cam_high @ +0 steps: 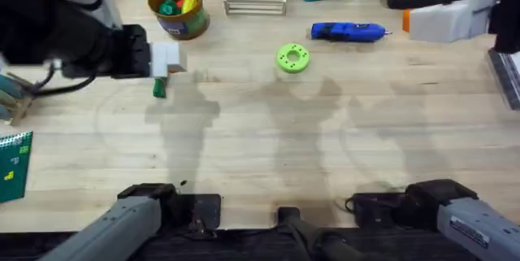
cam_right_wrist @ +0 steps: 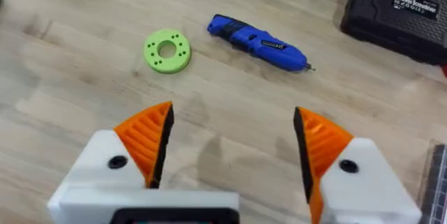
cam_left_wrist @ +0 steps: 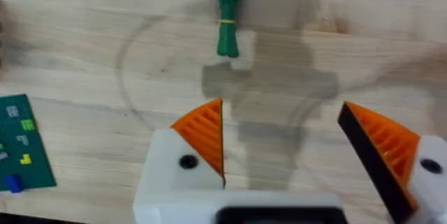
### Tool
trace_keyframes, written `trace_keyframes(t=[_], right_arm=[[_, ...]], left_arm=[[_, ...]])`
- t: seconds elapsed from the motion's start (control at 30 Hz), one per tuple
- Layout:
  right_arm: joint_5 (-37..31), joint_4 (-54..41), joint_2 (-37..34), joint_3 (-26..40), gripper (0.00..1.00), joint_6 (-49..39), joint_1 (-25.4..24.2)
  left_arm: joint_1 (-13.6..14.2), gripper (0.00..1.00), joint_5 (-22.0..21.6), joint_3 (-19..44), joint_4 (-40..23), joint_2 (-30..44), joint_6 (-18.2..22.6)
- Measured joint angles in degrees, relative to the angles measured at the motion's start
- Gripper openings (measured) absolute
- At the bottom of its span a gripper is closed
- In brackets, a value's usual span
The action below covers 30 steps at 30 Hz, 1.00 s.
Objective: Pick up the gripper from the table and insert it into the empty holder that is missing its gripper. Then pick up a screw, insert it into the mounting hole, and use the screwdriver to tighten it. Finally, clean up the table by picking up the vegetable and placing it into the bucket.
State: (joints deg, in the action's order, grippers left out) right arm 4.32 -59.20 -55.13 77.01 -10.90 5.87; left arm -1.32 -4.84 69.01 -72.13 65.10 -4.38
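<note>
Just beyond left pincer (cam_left_wrist: pixel 283 140): vegetable (cam_left_wrist: pixel 228 16)

Vegetable (cam_high: pixel 159 89) on table (cam_high: pixel 268 147) front of bucket (cam_high: pixel 180 19); screwdriver (cam_high: pixel 348 32) far right, behind disc (cam_high: pixel 292 58).

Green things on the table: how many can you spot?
4: a toy vegetable lying by the left gripper, a round disc mid-table, a board at the left edge, and a green piece inside the bucket. More could be hidden there.

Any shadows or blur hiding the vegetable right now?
Left wrist: the vegetable is sharp, the gripper's soft shadow falls just beside it. Overhead: the left gripper is close above it, a big dark blurred arm fills the upper left corner.
</note>
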Motion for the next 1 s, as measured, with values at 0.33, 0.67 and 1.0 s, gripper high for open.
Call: trace_keyframes(t=[0.33,0.67,1.0], right_arm=[[0.0,0.0,0.0,0.0,0.931,0.0,0.0],[0.0,0.0,0.0,0.0,0.931,0.0,0.0],[0.0,0.0,0.0,0.0,0.933,0.0,0.0]], left_arm=[[-5.6,0.985,-0.9,0.0,8.7,19.7,5.5],[-12.8,0.985,4.3,0.0,19.7,33.7,6.5],[-12.8,0.744,5.7,0.5,22.7,39.8,7.1]])
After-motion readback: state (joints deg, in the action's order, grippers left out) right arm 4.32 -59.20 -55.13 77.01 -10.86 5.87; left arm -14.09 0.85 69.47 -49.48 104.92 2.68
